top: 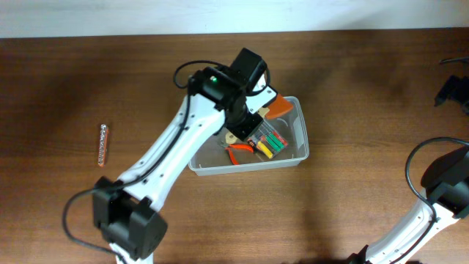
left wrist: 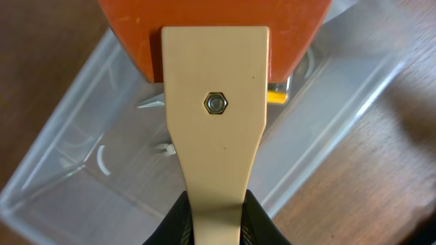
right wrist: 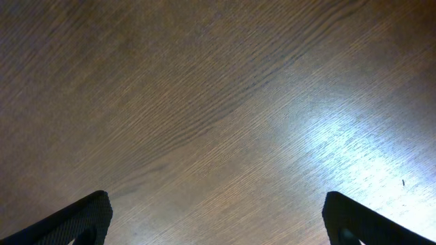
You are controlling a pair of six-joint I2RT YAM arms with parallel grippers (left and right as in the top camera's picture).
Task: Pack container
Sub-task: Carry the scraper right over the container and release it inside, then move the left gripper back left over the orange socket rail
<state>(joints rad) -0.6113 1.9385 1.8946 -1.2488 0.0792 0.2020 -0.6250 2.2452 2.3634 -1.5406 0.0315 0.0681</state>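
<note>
The container (top: 302,144) is a clear rectangular bin at the table's centre. It holds orange-handled pliers (top: 238,151) and a set of coloured small tools (top: 269,141). My left gripper (left wrist: 216,228) is shut on the tan handle of a scraper with an orange blade (left wrist: 218,102). It holds the scraper over the bin's far end (top: 277,108), above the clear bin wall (left wrist: 61,163). My right gripper (right wrist: 218,214) is open and empty over bare wood, far to the right of the bin.
A thin reddish and grey stick-shaped tool (top: 103,144) lies on the brown wooden table at the left, well apart from the bin. The right arm (top: 443,187) stands at the lower right edge.
</note>
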